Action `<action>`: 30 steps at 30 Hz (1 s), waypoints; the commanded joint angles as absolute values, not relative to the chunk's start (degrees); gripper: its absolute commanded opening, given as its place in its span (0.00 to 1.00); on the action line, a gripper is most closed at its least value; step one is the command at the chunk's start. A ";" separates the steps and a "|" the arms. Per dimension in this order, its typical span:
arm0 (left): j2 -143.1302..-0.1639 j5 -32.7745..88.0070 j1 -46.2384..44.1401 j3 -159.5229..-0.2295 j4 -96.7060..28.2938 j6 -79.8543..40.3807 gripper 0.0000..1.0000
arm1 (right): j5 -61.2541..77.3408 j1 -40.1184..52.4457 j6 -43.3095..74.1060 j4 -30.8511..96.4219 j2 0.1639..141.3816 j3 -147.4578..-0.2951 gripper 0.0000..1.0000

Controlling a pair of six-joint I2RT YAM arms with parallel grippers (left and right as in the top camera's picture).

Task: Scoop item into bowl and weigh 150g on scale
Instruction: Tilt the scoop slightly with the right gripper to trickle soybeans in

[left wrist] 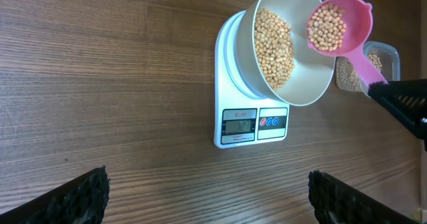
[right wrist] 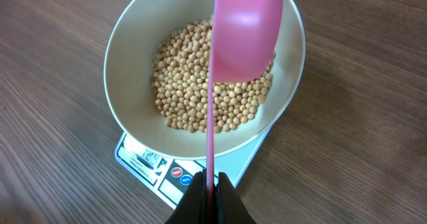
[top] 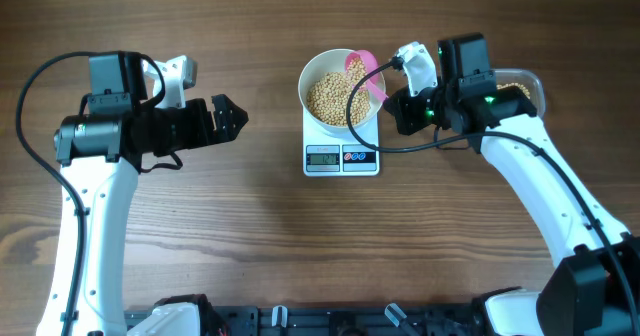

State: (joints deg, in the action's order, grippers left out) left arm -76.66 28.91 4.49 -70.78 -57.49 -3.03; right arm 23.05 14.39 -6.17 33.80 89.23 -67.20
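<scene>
A white bowl [top: 341,98] holding tan beans [top: 329,97] stands on the white scale [top: 341,159], whose display [left wrist: 239,125] is lit. My right gripper [right wrist: 210,183] is shut on the handle of a pink scoop [left wrist: 331,26], which holds a load of beans over the bowl's right rim [left wrist: 325,77]. In the right wrist view the scoop [right wrist: 243,31] is seen from the side, above the beans [right wrist: 200,91] in the bowl [right wrist: 133,51]. My left gripper [top: 225,119] rests open well left of the scale, its fingertips [left wrist: 87,194] wide apart over bare wood.
A clear plastic tub [top: 522,84] with more beans sits at the far right, behind my right arm; it also shows in the left wrist view as the tub [left wrist: 380,61]. A black cable [top: 385,141] loops over the scale's right side.
</scene>
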 commanded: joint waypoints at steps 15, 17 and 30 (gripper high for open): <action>-76.51 29.95 4.34 -71.85 -57.49 -1.89 1.00 | 24.80 14.68 -1.19 33.58 87.07 -68.25 0.04; -76.51 29.95 4.34 -71.85 -57.49 -1.89 1.00 | 27.92 14.66 -1.10 33.56 87.07 -68.25 0.04; -76.51 29.95 4.34 -71.85 -57.49 -1.89 1.00 | 28.62 14.66 0.21 33.74 87.09 -68.25 0.04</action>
State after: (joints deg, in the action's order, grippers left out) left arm -76.66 28.88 4.49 -70.78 -57.49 -3.03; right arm 27.00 14.46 -0.25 33.82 88.64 -67.20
